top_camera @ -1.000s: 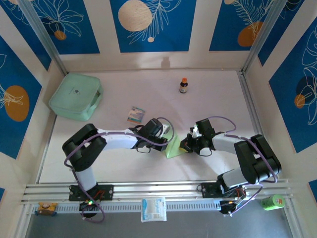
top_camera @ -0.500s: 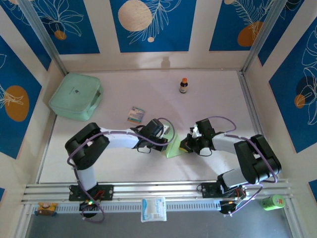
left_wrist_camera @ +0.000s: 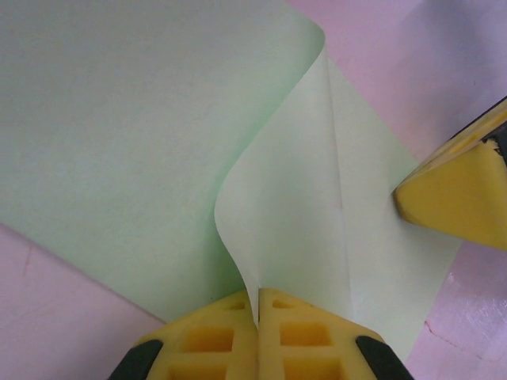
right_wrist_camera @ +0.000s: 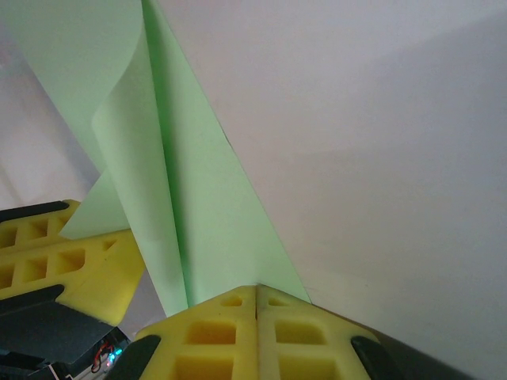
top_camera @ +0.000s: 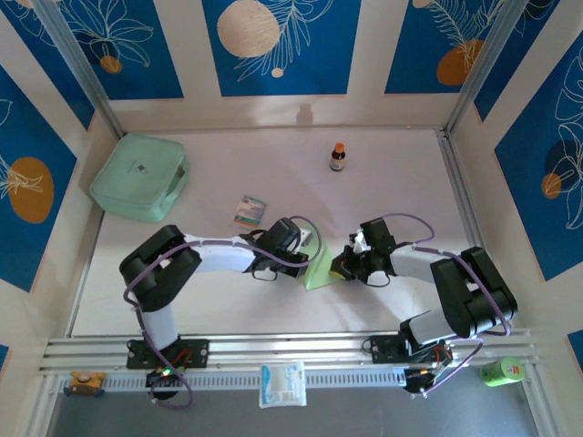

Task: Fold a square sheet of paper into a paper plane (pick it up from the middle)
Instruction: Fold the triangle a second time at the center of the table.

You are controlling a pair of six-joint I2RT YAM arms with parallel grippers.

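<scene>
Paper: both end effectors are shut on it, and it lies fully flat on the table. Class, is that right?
Not flat. The left end effector and right end effector are shut on the paper, but a flap curls up; see the left wrist view.

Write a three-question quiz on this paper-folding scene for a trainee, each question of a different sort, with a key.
1. True or false: the left claw hangs open above the paper.
2. Which thing stands near the far edge of the table? A) small bottle B) mug C) scissors
3. Fill the gap: the right claw is shut on the ____.

Key
1. False: it is shut on an edge of the paper.
2. A
3. paper
</scene>
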